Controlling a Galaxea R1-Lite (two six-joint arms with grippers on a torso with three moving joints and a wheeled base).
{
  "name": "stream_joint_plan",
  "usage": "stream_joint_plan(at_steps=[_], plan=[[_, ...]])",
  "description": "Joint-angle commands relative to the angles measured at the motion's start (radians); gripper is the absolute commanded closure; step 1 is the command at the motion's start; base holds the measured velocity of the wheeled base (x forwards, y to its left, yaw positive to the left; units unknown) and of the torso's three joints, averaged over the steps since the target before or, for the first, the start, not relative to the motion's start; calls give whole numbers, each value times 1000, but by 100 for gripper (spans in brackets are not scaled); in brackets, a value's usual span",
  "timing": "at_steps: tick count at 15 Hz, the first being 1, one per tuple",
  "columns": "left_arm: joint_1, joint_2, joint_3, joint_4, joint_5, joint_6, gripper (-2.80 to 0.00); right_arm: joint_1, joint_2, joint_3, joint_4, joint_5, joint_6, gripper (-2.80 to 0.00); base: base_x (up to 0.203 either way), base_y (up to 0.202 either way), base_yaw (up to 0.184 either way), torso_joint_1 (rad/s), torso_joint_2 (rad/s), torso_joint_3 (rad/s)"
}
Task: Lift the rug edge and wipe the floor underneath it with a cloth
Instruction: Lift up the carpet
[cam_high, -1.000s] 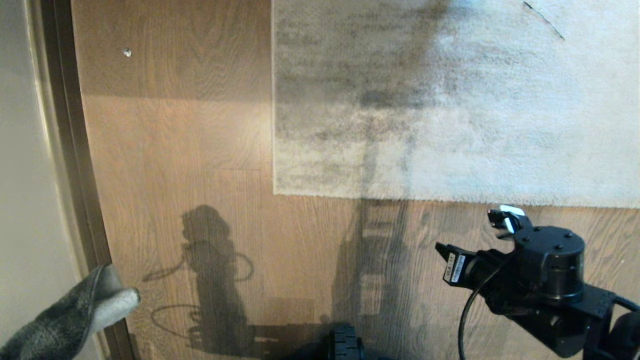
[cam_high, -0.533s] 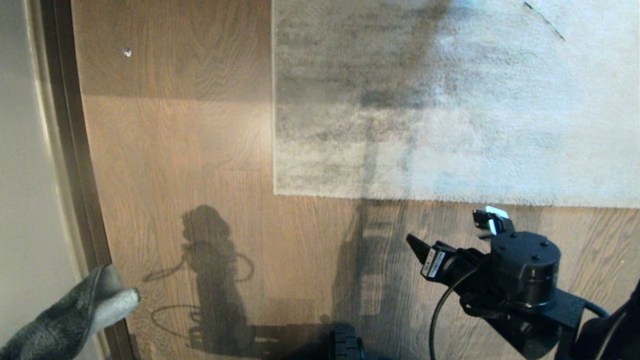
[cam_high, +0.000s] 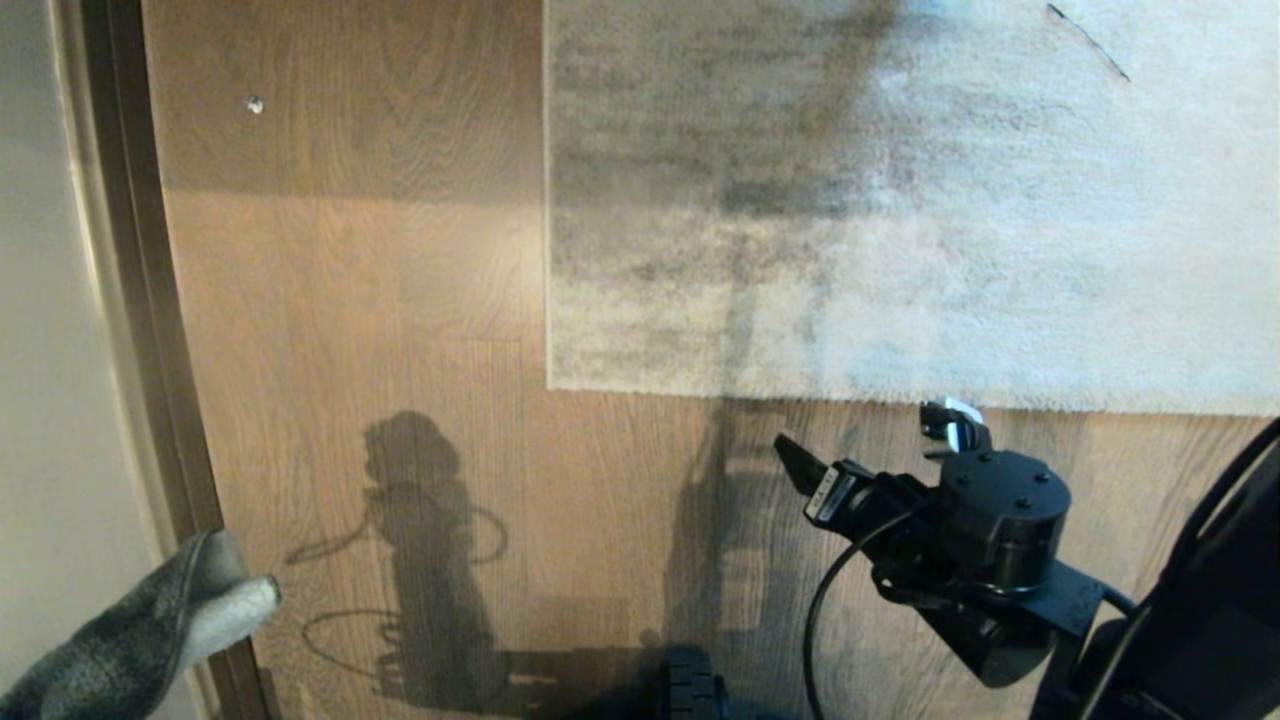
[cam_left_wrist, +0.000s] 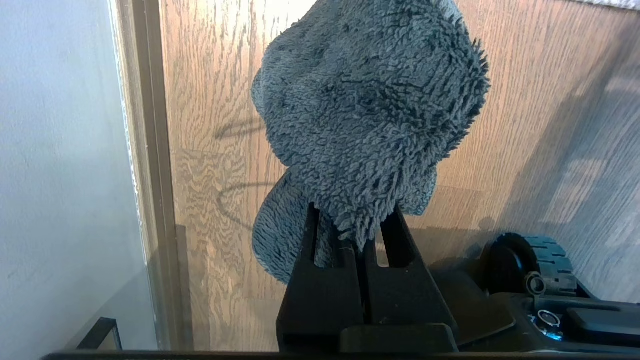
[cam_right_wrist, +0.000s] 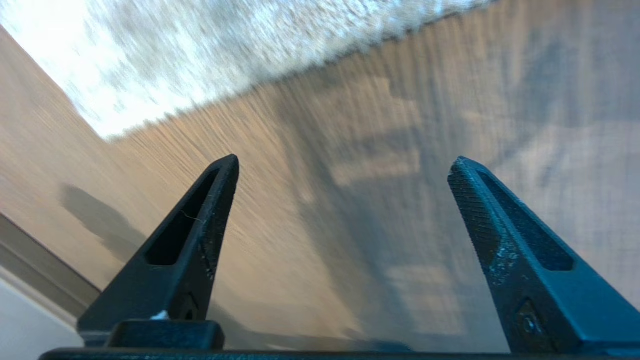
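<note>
Head view shows your right claw (cam_high: 860, 440) gaping wide over bare floor (cam_high: 400, 300) — the rug edge (cam_high: 760, 388) lies flat just ahead. It's floppy — pinch its hem. Left claw (cam_left_wrist: 350, 235) clamps the cloth (cam_left_wrist: 370, 110).

The floor (cam_high: 400, 300) is brown wood-grain planks with a matt finish. On it, the rug edge (cam_high: 800, 385) is pale low pile, soft and a little mottled. The cloth (cam_left_wrist: 370, 115) is dark grey and very fuzzy, with long rough fibres. The right gripper (cam_right_wrist: 345, 170) has fingers (cam_right_wrist: 200, 235) of black matt plastic with fine ribbed inner faces.
</note>
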Motion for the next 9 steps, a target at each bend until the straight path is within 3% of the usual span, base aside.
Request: stream_joint_plan(at_steps=[1,5,9], plan=[[0,0,0,1,1,0,0,1,21,-26,-7,-3,53,-280,0,0,0,0,0,0],[0,0,0,1,1,0,0,10,46,-60,-2,-30,234,-280,0,0,0,0,0,0],[0,0,0,1,1,0,0,34,56,-101,-14,-57,351,-280,0,0,0,0,0,0]])
